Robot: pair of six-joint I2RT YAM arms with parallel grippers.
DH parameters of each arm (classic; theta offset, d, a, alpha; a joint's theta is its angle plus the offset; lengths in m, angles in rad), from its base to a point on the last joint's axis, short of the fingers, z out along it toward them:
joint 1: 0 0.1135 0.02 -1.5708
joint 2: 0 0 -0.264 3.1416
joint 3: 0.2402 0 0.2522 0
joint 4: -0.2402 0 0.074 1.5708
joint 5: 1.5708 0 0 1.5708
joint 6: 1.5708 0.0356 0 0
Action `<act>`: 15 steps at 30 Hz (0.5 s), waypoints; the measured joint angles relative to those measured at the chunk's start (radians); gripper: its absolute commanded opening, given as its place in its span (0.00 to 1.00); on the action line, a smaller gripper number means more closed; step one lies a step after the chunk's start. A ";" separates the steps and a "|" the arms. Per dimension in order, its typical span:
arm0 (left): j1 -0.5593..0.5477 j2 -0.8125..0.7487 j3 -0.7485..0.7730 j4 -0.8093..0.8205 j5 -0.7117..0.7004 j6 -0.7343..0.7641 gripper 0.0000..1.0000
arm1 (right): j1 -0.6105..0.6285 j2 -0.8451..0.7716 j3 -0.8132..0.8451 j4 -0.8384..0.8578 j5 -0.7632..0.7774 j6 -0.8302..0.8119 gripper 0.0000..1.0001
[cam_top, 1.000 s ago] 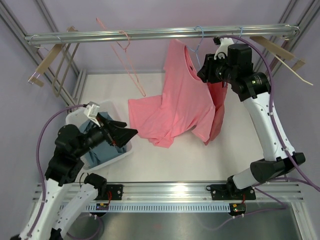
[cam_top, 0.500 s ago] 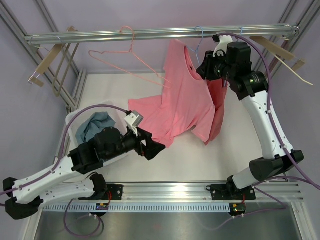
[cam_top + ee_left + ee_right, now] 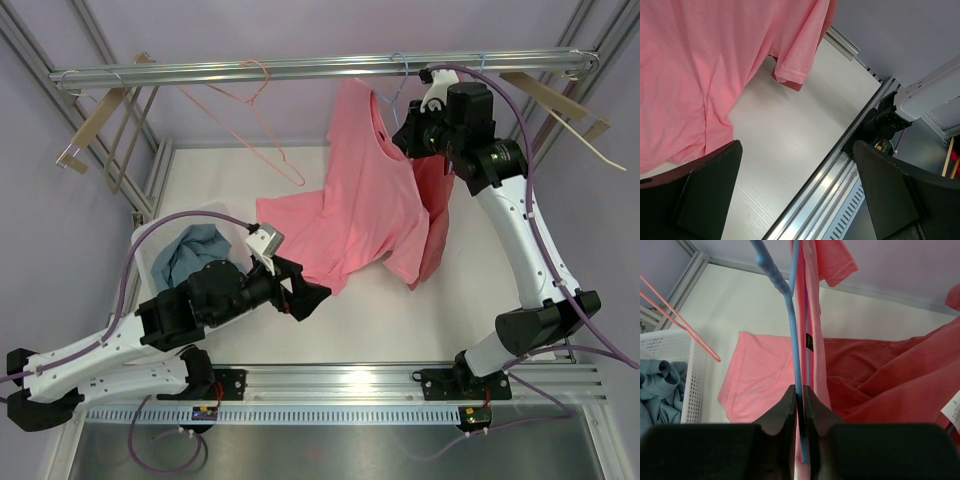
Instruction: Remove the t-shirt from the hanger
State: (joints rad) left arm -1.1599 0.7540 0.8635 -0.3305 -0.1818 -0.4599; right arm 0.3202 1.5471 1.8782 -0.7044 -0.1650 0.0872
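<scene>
Up at the metal rail (image 3: 300, 68), upper right of the overhead view, I am pinching the right gripper (image 3: 800, 390) shut on the thin blue hanger (image 3: 792, 340) carrying the pink short-sleeved t-shirt (image 3: 370, 200). The left gripper (image 3: 312, 285) is gaping empty near its hem and, I judge, next needing to grab fabric and pull.

Glowing evenly under bright, diffuse light, seemingly falling from overhead. Casting only soft, faint shadows beneath the pink t-shirt (image 3: 350, 215) onto the white table (image 3: 400, 320). Catching mild glare along the metal rail (image 3: 300, 68) up top and the steel strip (image 3: 330, 442) at the near edge. Reading sharp across most of the overhead view, bending straight frame lines slightly toward the corners. Staying fairly sharp at the dark fingers (image 3: 705, 195) in the left wrist view, leaving their angular outlines clear. Softening at the near fingers (image 3: 775, 437) in the right wrist view, keeping the blue hanger (image 3: 793, 340) and cloth behind crisper.
</scene>
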 measured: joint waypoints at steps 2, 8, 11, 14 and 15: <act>0.000 -0.011 0.000 0.004 -0.007 0.000 0.99 | 0.000 0.010 0.000 0.003 -0.001 -0.005 0.00; -0.002 -0.028 -0.002 0.011 -0.010 0.000 0.99 | 0.003 0.008 -0.002 0.022 -0.001 -0.002 0.00; -0.003 -0.028 -0.002 0.011 -0.010 0.000 0.99 | 0.008 -0.002 -0.002 0.027 0.006 0.004 0.00; -0.003 -0.029 -0.002 0.011 -0.010 0.000 0.99 | 0.016 -0.023 -0.002 0.054 0.026 0.018 0.00; -0.003 -0.029 -0.002 0.011 -0.010 0.000 0.99 | 0.018 -0.033 -0.002 0.068 0.033 0.023 0.00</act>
State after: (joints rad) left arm -1.1633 0.7254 0.8616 -0.3199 -0.1921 -0.4599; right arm 0.3386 1.5143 1.8767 -0.6369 -0.1322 0.1104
